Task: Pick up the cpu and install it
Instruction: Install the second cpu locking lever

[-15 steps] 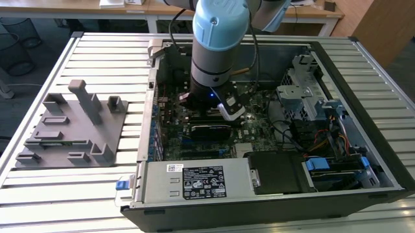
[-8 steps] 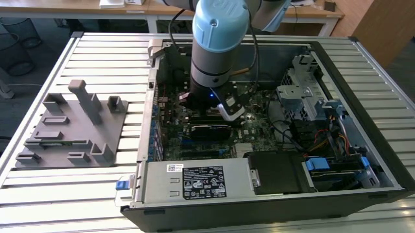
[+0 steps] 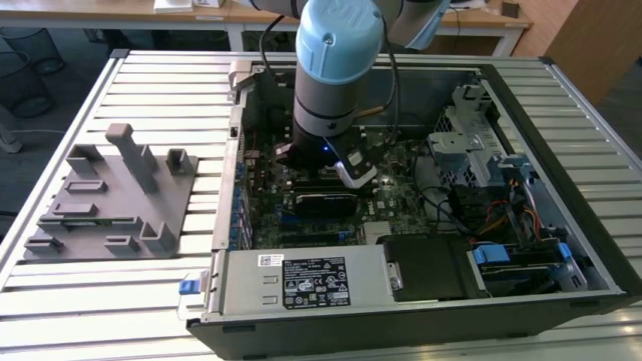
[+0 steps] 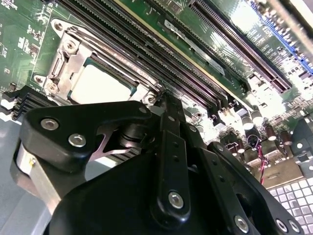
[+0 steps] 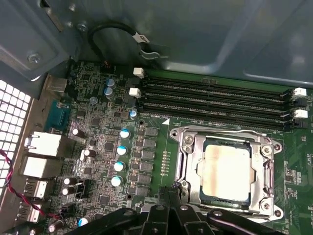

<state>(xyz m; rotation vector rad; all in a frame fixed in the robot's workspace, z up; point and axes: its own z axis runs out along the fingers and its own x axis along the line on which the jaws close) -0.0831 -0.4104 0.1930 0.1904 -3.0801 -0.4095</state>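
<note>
1. In the exterior view, the robot arm (image 3: 338, 71) reached down into an open computer case (image 3: 522, 113) that lay on a slatted metal surface (image 3: 101, 293), its tool (image 3: 353, 174) low over the motherboard (image 3: 321, 218).
2. On the exterior view's left, a grey fixture tray (image 3: 110, 199) sat on the surface, well apart from the arm; neither wrist view took it in.
3. The first wrist view showed the cpu (image 5: 226, 166), silvery top up, lying in the metal-framed socket (image 5: 188, 161) on the green board, beside four dark memory slots (image 5: 215, 100). From outside, the arm's body hid that spot.
4. The second wrist view caught the cpu (image 4: 100, 85) in the socket beyond the black linkage of the tool (image 4: 161, 147), with expansion slots (image 4: 234, 46) running farther off.
5. The tool held nothing that could be seen; its fingers were shut.
</note>
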